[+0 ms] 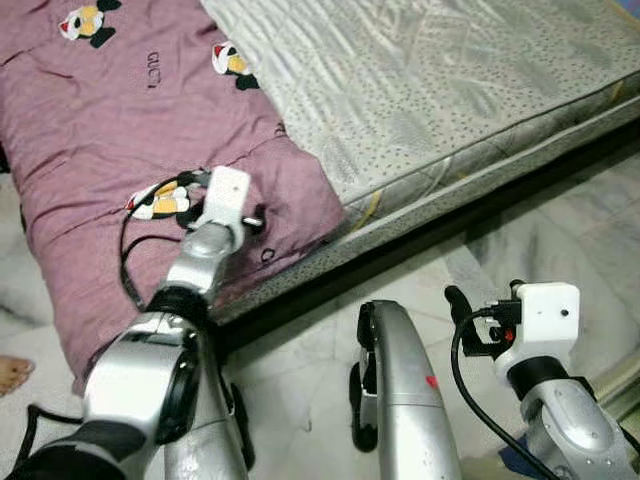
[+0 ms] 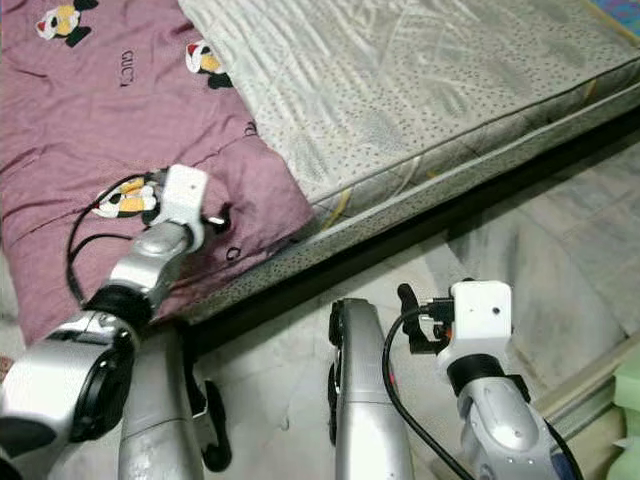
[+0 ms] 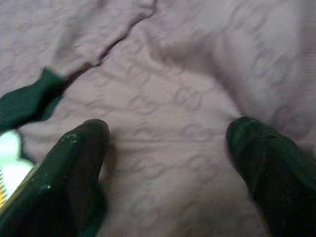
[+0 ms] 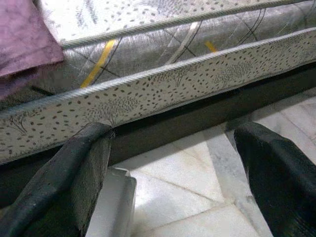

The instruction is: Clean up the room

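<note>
Left eye: mauve penguin-print blanket [image 1: 120,130] spread over left side of bed, grey mattress [image 1: 430,90] bare beside it, marble floor [image 1: 560,230] below. Left wrist: left claw [image 3: 165,148] spread wide, down on blanket folds. Right wrist: right claw [image 4: 173,163] wide, over floor, facing mattress edge.

Silver arms [image 1: 150,370], white wrist boxes [image 1: 545,315], black cables [image 1: 470,390], black-fingered tools

head views overlook bed [image 1: 450,110]; wrists close.
</note>
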You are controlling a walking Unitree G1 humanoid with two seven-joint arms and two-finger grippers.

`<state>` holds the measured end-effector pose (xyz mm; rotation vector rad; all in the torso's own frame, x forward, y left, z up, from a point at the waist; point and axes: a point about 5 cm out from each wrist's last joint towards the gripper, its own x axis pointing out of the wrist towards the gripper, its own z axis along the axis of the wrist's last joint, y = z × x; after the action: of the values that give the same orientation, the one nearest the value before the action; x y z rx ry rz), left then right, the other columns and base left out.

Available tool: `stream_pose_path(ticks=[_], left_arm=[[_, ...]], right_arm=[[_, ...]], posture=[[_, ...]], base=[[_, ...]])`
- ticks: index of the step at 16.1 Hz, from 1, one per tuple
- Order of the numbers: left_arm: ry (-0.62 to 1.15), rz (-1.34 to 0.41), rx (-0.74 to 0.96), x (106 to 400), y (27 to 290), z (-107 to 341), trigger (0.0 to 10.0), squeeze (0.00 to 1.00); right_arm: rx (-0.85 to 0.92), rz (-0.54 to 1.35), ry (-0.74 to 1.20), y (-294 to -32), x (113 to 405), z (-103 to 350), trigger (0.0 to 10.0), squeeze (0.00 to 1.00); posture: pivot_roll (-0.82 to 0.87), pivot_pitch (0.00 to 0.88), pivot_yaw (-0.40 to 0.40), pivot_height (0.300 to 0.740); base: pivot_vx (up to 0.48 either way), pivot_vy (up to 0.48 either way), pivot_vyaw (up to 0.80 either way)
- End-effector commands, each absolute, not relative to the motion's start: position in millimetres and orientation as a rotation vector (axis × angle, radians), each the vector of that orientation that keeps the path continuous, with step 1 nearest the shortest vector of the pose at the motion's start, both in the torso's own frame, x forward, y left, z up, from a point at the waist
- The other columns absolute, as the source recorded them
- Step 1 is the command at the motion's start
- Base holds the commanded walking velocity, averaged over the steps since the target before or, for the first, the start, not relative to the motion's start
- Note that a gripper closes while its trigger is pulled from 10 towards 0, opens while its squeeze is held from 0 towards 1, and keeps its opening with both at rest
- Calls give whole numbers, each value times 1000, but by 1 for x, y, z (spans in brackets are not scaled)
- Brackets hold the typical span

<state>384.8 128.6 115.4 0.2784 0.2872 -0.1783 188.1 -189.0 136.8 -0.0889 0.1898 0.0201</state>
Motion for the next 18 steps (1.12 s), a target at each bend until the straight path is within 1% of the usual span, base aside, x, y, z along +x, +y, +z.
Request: stream_pose_path(ticks=[1,3,4,6,8,9,11,12,13,15,17,18], left_arm=[[329,-314,324,378,101,104,10000,0],[328,-422,375,372,83,97,10000,0],[348,-544,438,362,70,84,10000,0],[375,-658,510,349,63,69,10000,0],[374,-715,581,342,64,60,10000,0],[331,-695,605,343,69,62,10000,0],[276,-646,592,349,75,70,10000,0],[218,-582,572,354,84,80,10000,0],[137,-512,539,359,98,92,10000,0],[35,-403,509,363,121,110,10000,0],[-109,-271,467,360,141,135,10000,0],[-166,-229,430,353,149,145,10000,0]], right_arm=[[-86,17,190,-189,186,139,10000,0],[-83,19,190,-188,189,139,10000,0],[-81,22,186,-188,193,139,10000,0],[-79,24,183,-187,198,138,10000,0],[-71,33,167,-185,205,138,10000,0],[-52,47,144,-181,214,139,10000,0],[-50,61,126,-177,225,140,10000,0],[-36,68,109,-174,236,141,10000,0],[-20,74,78,-169,251,144,10000,0],[-5,88,40,-162,267,147,10000,0],[11,98,15,-155,280,148,10000,0],[20,99,10,-152,285,146,10000,0]], posture=[[-297,302,4,526],[-292,292,3,526],[-288,284,3,526],[-283,276,3,526],[-266,257,8,526],[-253,245,11,526],[-234,230,14,526],[-214,217,16,526],[-182,196,18,526],[-150,176,21,526],[-97,145,27,526],[-73,129,26,526]], base=[[0,0,0],[0,0,0],[0,0,0],[0,0,0],[0,0,0],[0,0,0],[0,0,0],[0,0,0],[0,0,0],[0,0,0],[0,0,0],[0,0,0]])
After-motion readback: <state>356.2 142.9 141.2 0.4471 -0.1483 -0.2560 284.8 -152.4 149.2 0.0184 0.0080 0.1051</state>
